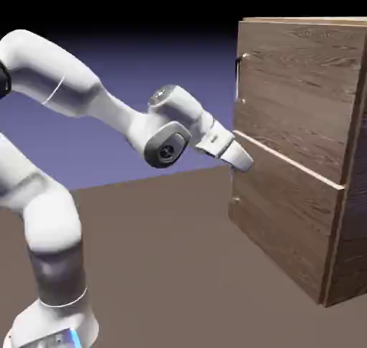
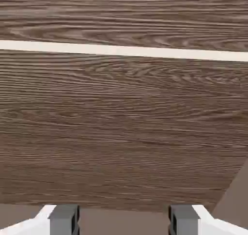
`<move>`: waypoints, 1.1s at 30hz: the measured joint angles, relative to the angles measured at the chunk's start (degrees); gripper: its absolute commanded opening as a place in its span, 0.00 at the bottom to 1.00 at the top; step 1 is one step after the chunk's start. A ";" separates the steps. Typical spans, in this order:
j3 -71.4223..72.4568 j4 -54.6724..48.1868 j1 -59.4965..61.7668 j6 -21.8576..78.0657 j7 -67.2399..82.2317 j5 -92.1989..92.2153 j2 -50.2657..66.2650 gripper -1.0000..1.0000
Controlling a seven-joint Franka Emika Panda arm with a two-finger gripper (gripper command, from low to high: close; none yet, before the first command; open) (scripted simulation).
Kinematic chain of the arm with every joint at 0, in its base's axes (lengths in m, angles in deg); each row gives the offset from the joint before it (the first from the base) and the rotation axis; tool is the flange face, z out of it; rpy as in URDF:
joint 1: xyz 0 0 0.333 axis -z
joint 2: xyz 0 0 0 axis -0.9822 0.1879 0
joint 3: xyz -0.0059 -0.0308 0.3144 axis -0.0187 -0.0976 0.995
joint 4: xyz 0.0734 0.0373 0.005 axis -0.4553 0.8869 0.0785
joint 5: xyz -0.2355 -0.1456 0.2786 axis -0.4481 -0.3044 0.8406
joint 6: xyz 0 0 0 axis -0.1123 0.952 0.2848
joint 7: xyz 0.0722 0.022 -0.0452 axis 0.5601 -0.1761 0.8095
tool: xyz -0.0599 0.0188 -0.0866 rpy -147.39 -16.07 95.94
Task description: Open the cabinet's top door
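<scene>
- Cabinet (image 1: 301, 160) stands at the right of the exterior view, tall and dark-grained with light trim, resting on the brown table (image 1: 165, 267).
- Its top door (image 1: 301, 88) is the upper panel, and it looks flush with the body; a small handle (image 1: 241, 58) shows as a thin dark curve near the door's left edge, high up.
- The lower door (image 1: 287, 224) sits beneath a pale trim strip (image 1: 287, 161) that divides the two panels.
- The gripper (image 1: 242, 160) is close to the cabinet's front at about the level of that strip, well below the handle.
- In the hand view the two grey fingertips (image 2: 64, 218) sit wide apart with nothing between them, so the fingers are released and empty.
- That view is filled with wood grain, with the pale strip (image 2: 124, 51) crossing near the top; the handle does not appear in it.
- Risk, as I judge it: the hand points at the seam and lower panel, so closing or pulling here would catch nothing, or would work the wrong door.
- A second risk: pushing forward from this height could press the fingertips against the flat panel, since nothing there offers a grip.
- Rising toward the handle so close to the face could scrape the front or knock the handle sideways instead of straddling it.
- Contents: both doors appear shut, so nothing inside the cabinet can be seen.
</scene>
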 measured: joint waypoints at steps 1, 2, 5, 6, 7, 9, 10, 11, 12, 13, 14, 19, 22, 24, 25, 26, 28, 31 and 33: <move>1.60 -0.98 1.37 -0.14 -2.43 2.49 -0.67 0.50; 3.21 -1.97 2.73 -0.28 -4.85 4.98 -1.34 0.50; 8.02 -4.92 6.83 -0.70 -12.12 12.46 -3.34 0.50; 9.62 -5.91 8.19 -0.84 -14.55 14.95 -4.01 0.50; 11.23 -6.89 9.56 -0.98 -16.97 17.45 -4.68 0.50; 14.44 -8.86 12.29 -1.26 -21.82 22.43 -6.01 0.50; 16.04 -9.85 13.66 -1.40 -24.25 24.92 -6.68 0.50; 17.64 -10.83 15.02 -1.54 -26.67 27.41 -7.35 0.50; 19.25 -11.82 16.39 -1.68 -29.10 29.91 -8.02 0.50; 20.85 -12.80 17.75 -1.82 -31.52 32.40 -8.69 0.50; 22.46 -13.78 19.12 -1.96 -33.95 34.89 -9.35 0.50; 30.48 -18.71 25.95 -2.66 -46.07 47.35 -12.70 0.50; 35.29 -21.66 30.05 -3.07 -53.35 54.83 -14.70 0.50; 38.50 -23.63 32.78 -3.35 -58.20 59.81 -16.04 0.50; 40.10 -24.62 34.14 -3.49 -60.62 62.31 -16.70 0.50; 41.70 -25.60 35.51 -3.63 -63.05 64.80 -17.37 0.50; 44.91 -27.57 38.24 -3.91 -67.90 69.78 -18.71 0.50; 49.72 -30.52 42.34 -4.33 -75.17 77.26 -20.71 0.50; 52.93 -32.49 45.07 -4.61 -80.02 82.24 -22.05 0.50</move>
